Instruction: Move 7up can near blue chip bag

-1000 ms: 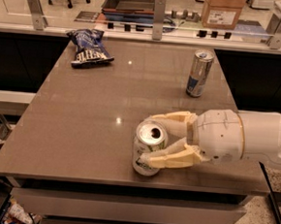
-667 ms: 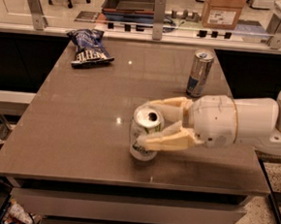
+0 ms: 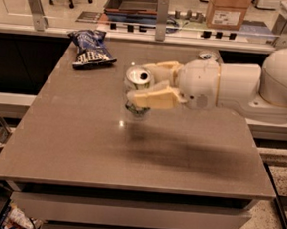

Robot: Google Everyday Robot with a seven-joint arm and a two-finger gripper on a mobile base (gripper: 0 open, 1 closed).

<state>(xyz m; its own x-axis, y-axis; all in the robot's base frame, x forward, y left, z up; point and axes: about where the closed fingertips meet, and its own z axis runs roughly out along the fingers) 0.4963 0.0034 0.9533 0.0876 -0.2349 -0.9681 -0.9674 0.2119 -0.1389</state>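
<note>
The 7up can (image 3: 137, 88), white-silver with green print and a silver top, is held between the cream fingers (image 3: 155, 96) of my gripper (image 3: 146, 84), a little above the brown table (image 3: 82, 131), near its middle. The gripper is shut on the can and comes in from the right on a white arm (image 3: 235, 89). The blue chip bag (image 3: 91, 49), dark blue with white lettering, lies flat at the table's far left corner, to the left of and beyond the can.
The top of a second can (image 3: 207, 55) shows just behind the arm at the table's far right. A glass barrier with metal posts (image 3: 163, 11) runs along the far edge. The table's front edge has drawers below it.
The gripper has lifted the 7up can off the table and carried it away from the front, toward the far left and the chip bag. The slim can is now mostly hidden behind the arm.
</note>
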